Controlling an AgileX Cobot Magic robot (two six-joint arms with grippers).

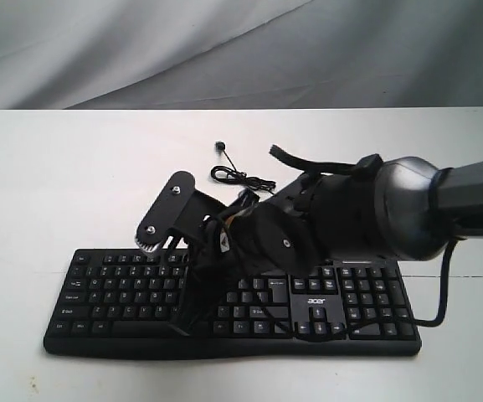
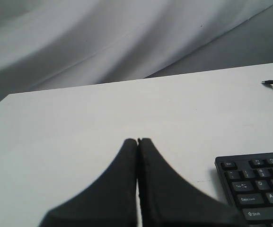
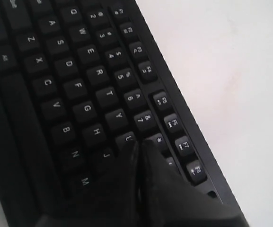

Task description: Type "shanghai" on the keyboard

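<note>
The black keyboard [image 1: 124, 289] with its white "acer" logo lies along the front of the white table. My right gripper [image 1: 192, 280] reaches across from the right and points down at the letter rows. In the right wrist view the right gripper [image 3: 140, 143] is shut, and its tip sits just past the U key [image 3: 126, 140], beside the 8 key [image 3: 158, 141], hiding the key beneath. Whether it presses the key I cannot tell. My left gripper [image 2: 137, 140] is shut on nothing and is held high and nearly level, well away from the keyboard's Esc corner [image 2: 228, 165].
The keyboard's thin black cable [image 1: 237, 177] lies coiled behind the keyboard, its plug [image 1: 220, 146] further back. The right arm's bulky body [image 1: 392, 209] hangs over the keyboard's right half. A grey backdrop [image 1: 241, 50] rises behind the table's far edge.
</note>
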